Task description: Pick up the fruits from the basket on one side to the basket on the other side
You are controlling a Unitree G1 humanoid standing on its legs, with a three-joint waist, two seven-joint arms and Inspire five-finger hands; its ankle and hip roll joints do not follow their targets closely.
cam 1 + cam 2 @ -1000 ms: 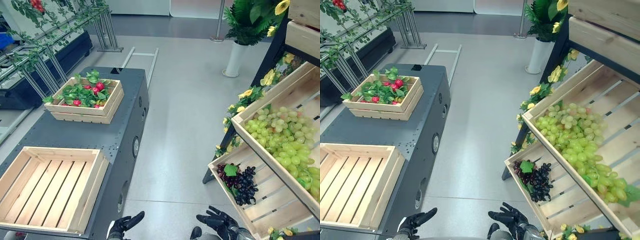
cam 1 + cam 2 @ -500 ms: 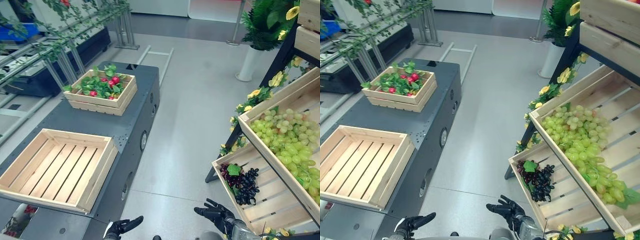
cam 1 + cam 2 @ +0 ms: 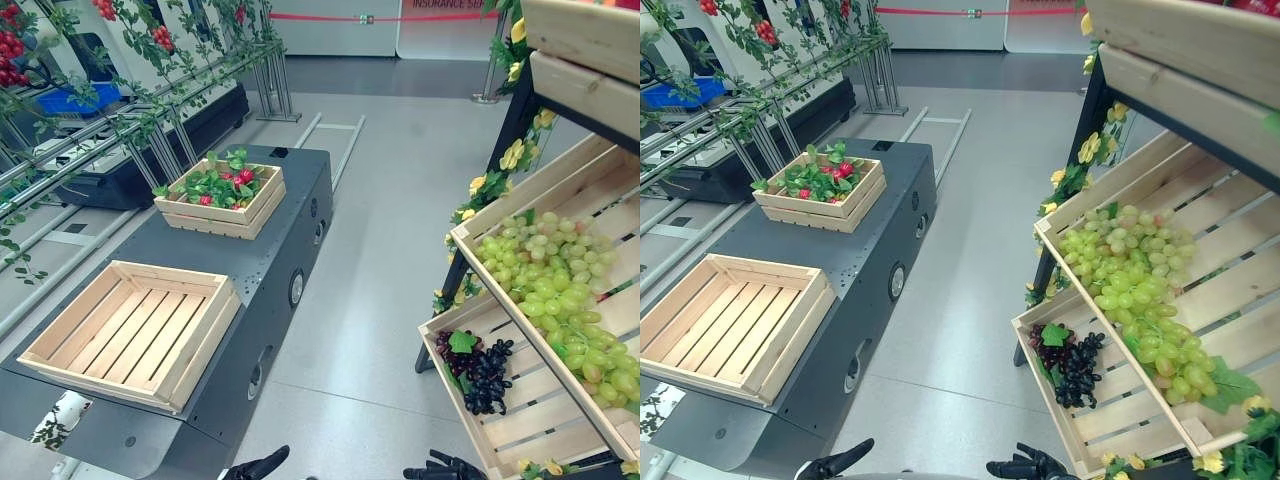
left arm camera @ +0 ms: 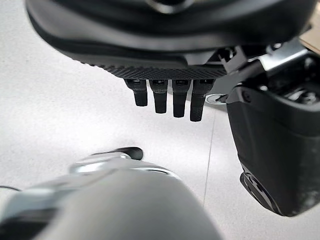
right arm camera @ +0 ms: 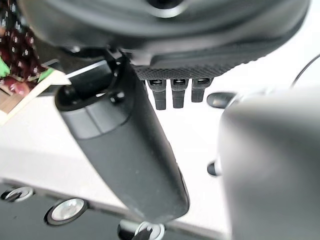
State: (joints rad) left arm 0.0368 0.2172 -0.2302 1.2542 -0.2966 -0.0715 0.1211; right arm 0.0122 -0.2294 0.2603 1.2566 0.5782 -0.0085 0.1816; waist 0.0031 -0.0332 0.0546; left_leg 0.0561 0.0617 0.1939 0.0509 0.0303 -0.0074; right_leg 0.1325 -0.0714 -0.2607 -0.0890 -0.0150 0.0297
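While red lettering on the far wall reads INSURANCE, left hand (image 3: pixel 262 466) and right hand (image 3: pixel 442 468) hang loose-fingered, empty.

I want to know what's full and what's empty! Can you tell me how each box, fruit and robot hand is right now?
Near wooden crate: empty, on the dark table.
Far wooden crate: filled with green leaves and red fruit.
Green grapes: piled in the upper shelf crate.
Dark grapes: lying in the lower shelf crate.
Left hand: open, holding nothing.
Right hand: open, holding nothing.
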